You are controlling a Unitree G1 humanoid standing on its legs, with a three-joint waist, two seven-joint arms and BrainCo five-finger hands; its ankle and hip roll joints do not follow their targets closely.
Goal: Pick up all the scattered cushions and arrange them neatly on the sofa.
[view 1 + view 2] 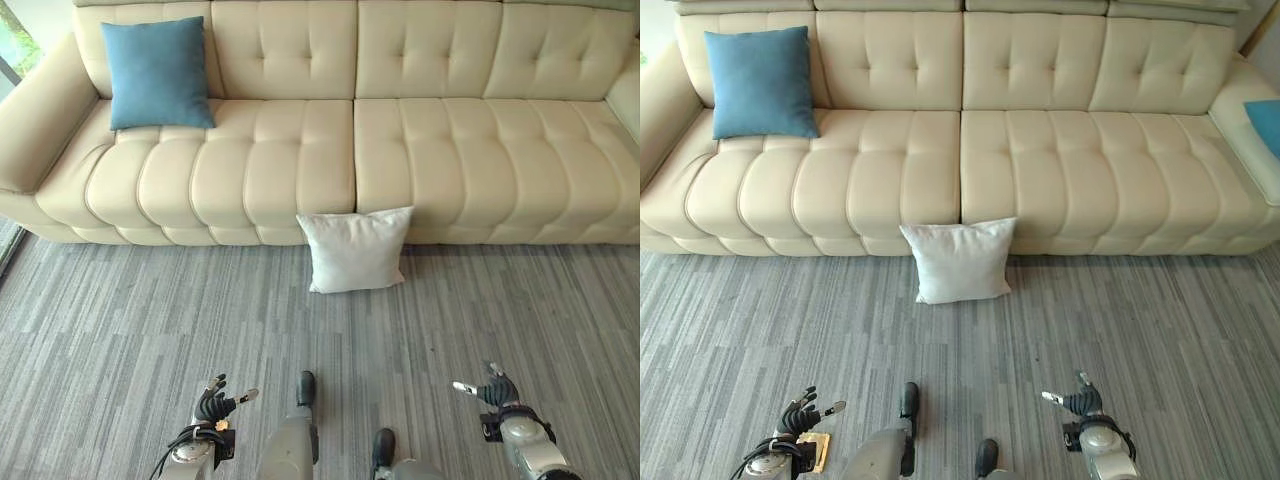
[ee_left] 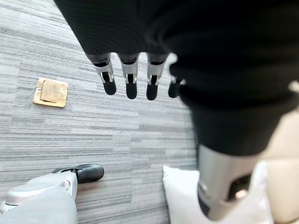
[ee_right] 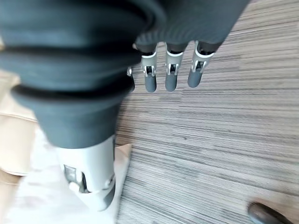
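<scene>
A white cushion [image 1: 354, 249] stands on the grey carpet, leaning against the front of the cream sofa [image 1: 330, 170] near its middle seam. A blue cushion [image 1: 156, 72] rests upright against the sofa's backrest at the left end. A second blue cushion [image 1: 1265, 123] shows at the sofa's right end. My left hand [image 1: 214, 404] hangs low over the carpet at the lower left, fingers [image 2: 130, 84] relaxed and holding nothing. My right hand [image 1: 494, 391] hangs at the lower right, fingers [image 3: 170, 77] straight and empty. The white cushion [image 2: 187, 196] also shows in the left wrist view.
Grey striped carpet [image 1: 120, 320] lies between me and the sofa. A small brass floor plate [image 2: 50, 92] is set into the carpet beside my left hand. The sofa's left armrest [image 1: 40, 120] stands by a window.
</scene>
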